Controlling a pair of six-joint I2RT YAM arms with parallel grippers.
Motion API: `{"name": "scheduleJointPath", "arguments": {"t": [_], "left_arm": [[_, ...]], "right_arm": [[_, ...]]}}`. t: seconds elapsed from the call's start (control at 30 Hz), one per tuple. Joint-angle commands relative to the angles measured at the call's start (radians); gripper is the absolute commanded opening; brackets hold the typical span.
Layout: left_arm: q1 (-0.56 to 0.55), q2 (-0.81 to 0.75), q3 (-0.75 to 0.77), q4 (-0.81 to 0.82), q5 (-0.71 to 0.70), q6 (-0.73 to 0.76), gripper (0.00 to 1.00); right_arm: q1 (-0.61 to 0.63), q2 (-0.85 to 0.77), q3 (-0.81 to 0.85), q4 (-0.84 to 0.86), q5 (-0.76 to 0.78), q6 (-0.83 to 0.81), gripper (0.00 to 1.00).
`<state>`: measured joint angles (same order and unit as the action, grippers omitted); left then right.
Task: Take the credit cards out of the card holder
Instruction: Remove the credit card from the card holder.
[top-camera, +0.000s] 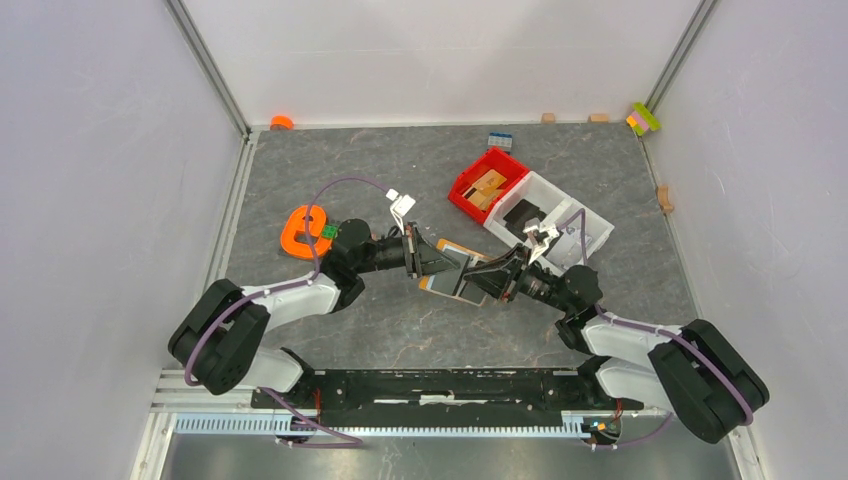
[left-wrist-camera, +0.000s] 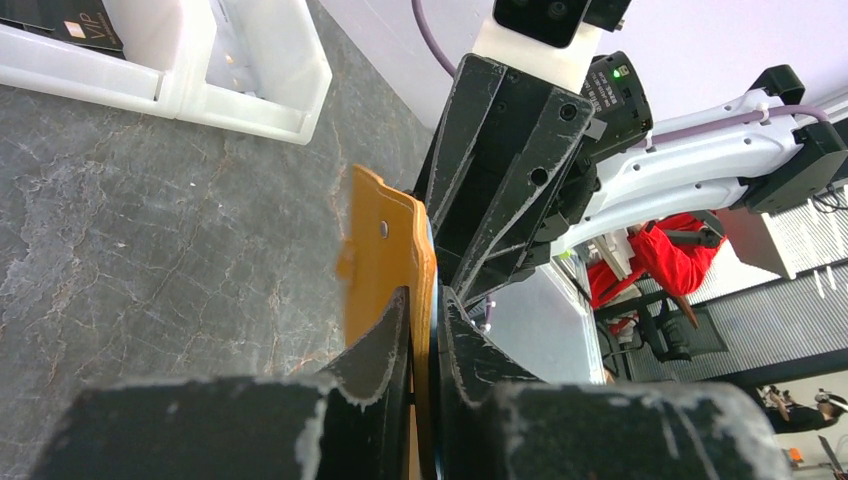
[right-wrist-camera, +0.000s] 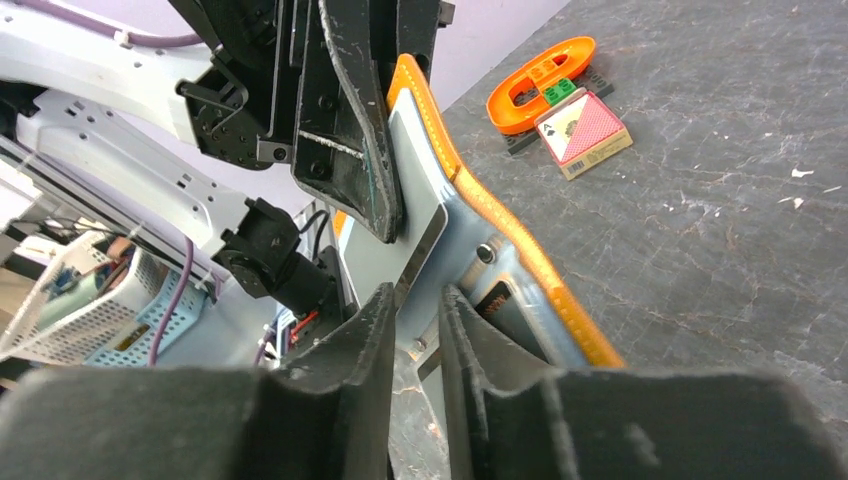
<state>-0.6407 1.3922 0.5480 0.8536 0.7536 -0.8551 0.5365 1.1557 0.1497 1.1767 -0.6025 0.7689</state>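
Observation:
The orange card holder (top-camera: 452, 288) is held off the table at the centre, between both grippers. My left gripper (top-camera: 432, 262) is shut on its orange flap (left-wrist-camera: 385, 250), with both fingers pressed on it (left-wrist-camera: 425, 292). The pale blue lining (right-wrist-camera: 470, 235) faces my right gripper (right-wrist-camera: 415, 292), whose fingers stand close together over the lining's lower edge. A grey card (right-wrist-camera: 405, 190) lies against the lining, its lower corner at my right fingertips. Another card with print (right-wrist-camera: 495, 298) shows in a slot. A dark card (top-camera: 520, 213) lies in the white tray (top-camera: 585, 225).
A red bin (top-camera: 462, 190) with flat tan cards stands behind the wallet, touching the white tray (left-wrist-camera: 250, 80). An orange ring (top-camera: 305, 230) lies left of the left arm, with a card box (right-wrist-camera: 580, 135) beside it. Small blocks (top-camera: 643, 118) sit along the back wall.

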Motion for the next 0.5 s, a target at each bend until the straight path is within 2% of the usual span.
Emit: {"name": "scheduleJointPath", "arguments": {"t": [0.0,0.1,0.2,0.37,0.47], "left_arm": [[-0.009,-0.019,0.011,0.071,0.044,-0.013,0.02],[-0.008,0.001,0.012,0.104,0.056,-0.040,0.02],[-0.008,0.031,0.013,0.152,0.068,-0.070,0.02],[-0.009,0.047,0.015,0.164,0.073,-0.076,0.02],[-0.010,0.042,0.018,0.142,0.066,-0.062,0.02]], "right_arm": [[-0.008,0.025,-0.006,0.087,0.001,0.019,0.35],[-0.007,0.054,-0.006,0.145,-0.028,0.049,0.38],[-0.007,0.084,-0.002,0.202,-0.051,0.077,0.31],[-0.006,0.116,0.004,0.262,-0.080,0.112,0.28],[-0.004,0.130,0.004,0.287,-0.087,0.129,0.22]]}}
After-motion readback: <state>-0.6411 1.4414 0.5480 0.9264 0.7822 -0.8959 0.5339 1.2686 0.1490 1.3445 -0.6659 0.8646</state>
